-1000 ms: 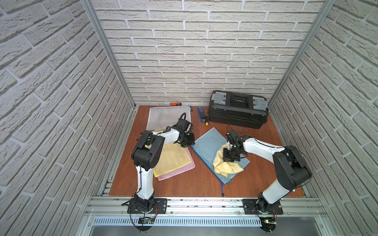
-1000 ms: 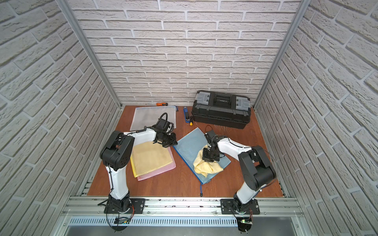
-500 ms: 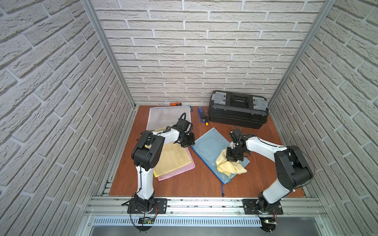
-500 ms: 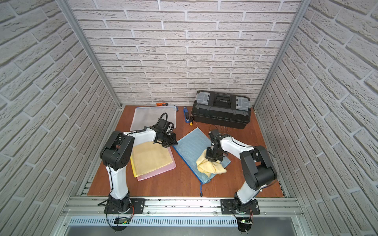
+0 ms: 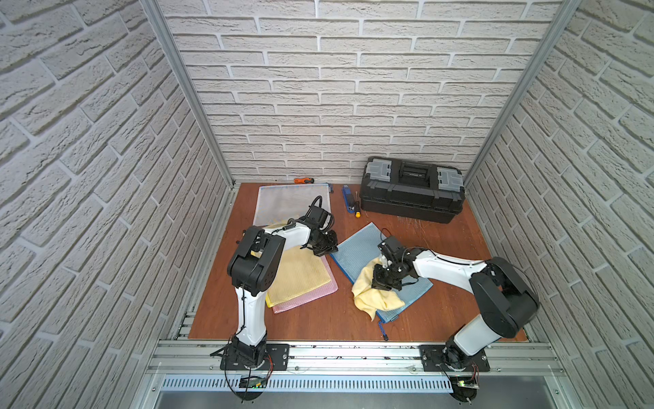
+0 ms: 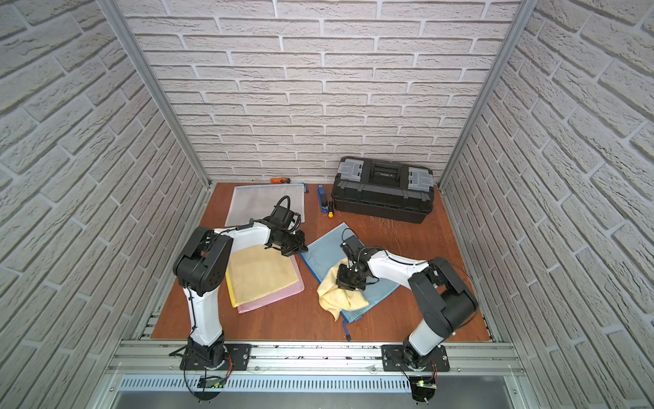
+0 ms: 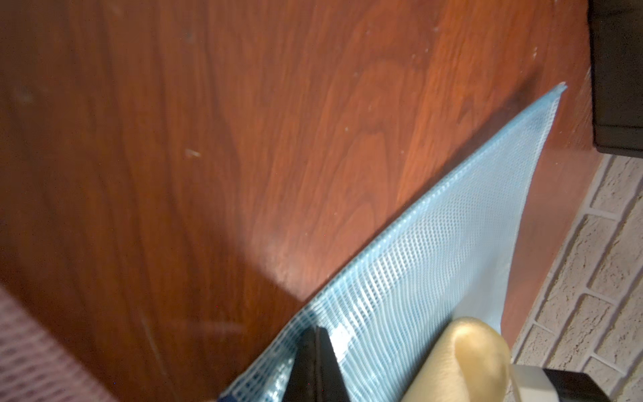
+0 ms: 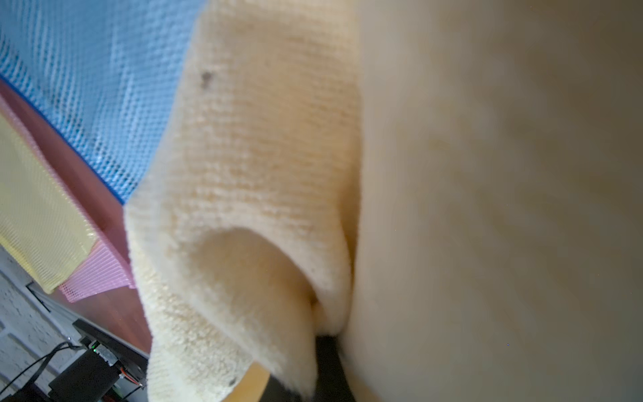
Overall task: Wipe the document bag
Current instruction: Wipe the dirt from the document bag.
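Well, the blue document bag [image 5: 357, 248] lies flat on the table [image 5: 318, 318], one corner pinched in the left gripper [image 5: 325, 249]. The right gripper [image 5: 384, 282] clamps the yellow cloth [image 5: 376, 301] (bunched, spilling off the bag's edge). A hard drag could tug that corner free.

No text can be read anywhere; any marking on the black toolbox [image 5: 412, 189] is too small.

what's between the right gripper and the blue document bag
Only the yellow cloth that the right gripper is shut on; it lies on the blue document bag. Nothing else visible blocks it. The left gripper pinches its corner.
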Action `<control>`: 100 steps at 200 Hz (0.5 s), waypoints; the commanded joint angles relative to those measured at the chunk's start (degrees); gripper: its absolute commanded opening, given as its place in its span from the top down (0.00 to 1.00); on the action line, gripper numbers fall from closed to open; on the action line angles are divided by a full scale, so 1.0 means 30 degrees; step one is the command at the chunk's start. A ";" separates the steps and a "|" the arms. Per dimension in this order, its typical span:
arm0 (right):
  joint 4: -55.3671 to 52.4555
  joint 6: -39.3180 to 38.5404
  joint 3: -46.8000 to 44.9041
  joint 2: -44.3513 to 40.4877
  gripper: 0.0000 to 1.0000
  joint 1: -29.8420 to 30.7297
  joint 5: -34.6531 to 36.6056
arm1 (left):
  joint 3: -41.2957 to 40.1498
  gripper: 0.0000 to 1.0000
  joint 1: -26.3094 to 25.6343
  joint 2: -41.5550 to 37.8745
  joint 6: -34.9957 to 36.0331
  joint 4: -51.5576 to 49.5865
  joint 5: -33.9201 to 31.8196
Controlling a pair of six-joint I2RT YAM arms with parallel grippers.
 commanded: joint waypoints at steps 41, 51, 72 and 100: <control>-0.3979 -0.1828 -0.1745 -0.4219 0.98 -0.6431 0.0751 | -0.0618 1.00 -0.0065 0.0860 0.0055 -0.0806 -0.0163; -0.4095 -0.1918 -0.1254 -0.4005 0.98 -0.7222 0.0754 | -0.0650 1.00 -0.0066 0.0827 0.0087 -0.0853 -0.0127; -0.3452 -0.2371 -0.0552 -0.2924 0.98 -0.8902 -0.0128 | -0.0787 1.00 -0.0059 0.0697 0.0143 -0.0890 -0.0104; -0.2318 -0.2416 -0.0195 -0.1355 0.98 -0.9026 -0.1361 | -0.1022 1.00 -0.0062 0.0469 0.0030 -0.0722 -0.0159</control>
